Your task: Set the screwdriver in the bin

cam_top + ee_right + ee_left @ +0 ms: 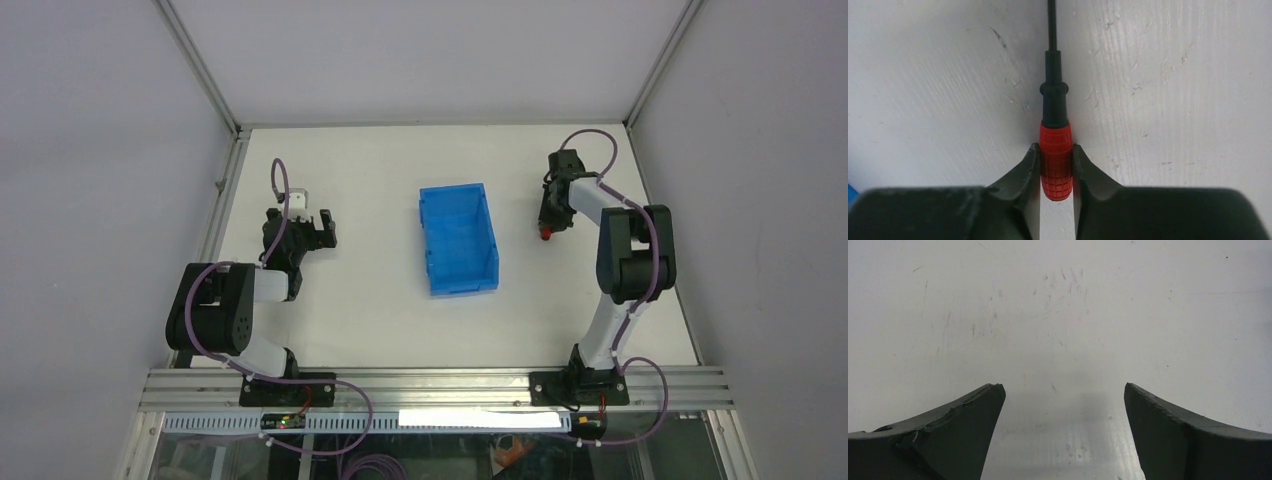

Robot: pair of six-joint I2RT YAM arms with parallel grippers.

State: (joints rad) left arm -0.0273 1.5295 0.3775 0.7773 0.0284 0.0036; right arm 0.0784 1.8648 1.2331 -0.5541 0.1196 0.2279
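Right of the bin (460, 240), the right hand (1056, 152) pinches the screwdriver (1054, 115); left hand (1063, 390) spread over the table (380, 320).

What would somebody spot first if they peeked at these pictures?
The bright blue bin in the middle of the white table stands out first, open and empty. Next is the red-handled screwdriver, pinched in the right gripper just right of the bin.

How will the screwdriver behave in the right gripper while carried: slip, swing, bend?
The screwdriver is probably rigid and light: thin shaft, stubby handle. The right gripper clamps the ribbed red handle on both sides, so slipping seems unlikely. Held near its end, it might pivot.
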